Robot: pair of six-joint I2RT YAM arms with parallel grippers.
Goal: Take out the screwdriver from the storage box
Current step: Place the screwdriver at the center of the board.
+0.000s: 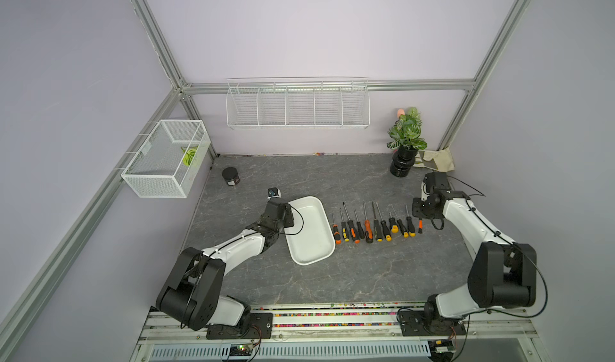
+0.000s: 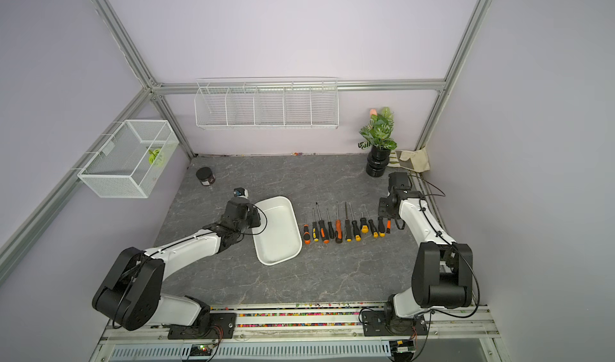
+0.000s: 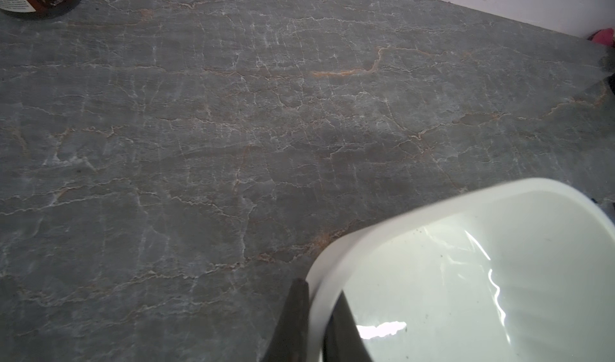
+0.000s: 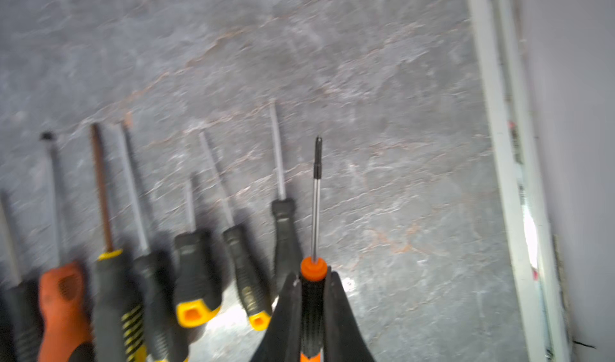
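Observation:
The white storage box (image 1: 311,240) lies mid-table in both top views (image 2: 278,240), and its inside looks empty. My left gripper (image 3: 320,288) is shut on the box's rim (image 3: 399,207) at its left side, one finger outside the wall and one inside. A small black screwdriver with orange ends (image 4: 312,270) sits between the fingers of my right gripper (image 4: 313,276), which is shut on its handle with the shaft pointing away. It hangs at the right end of the row (image 1: 420,225). Whether it touches the table I cannot tell.
Several screwdrivers (image 1: 369,227) lie side by side right of the box. A black jar (image 1: 230,176) stands behind the left arm. A potted plant (image 1: 406,144) and wire rack (image 1: 298,105) line the back, and a wire basket hangs on the left wall.

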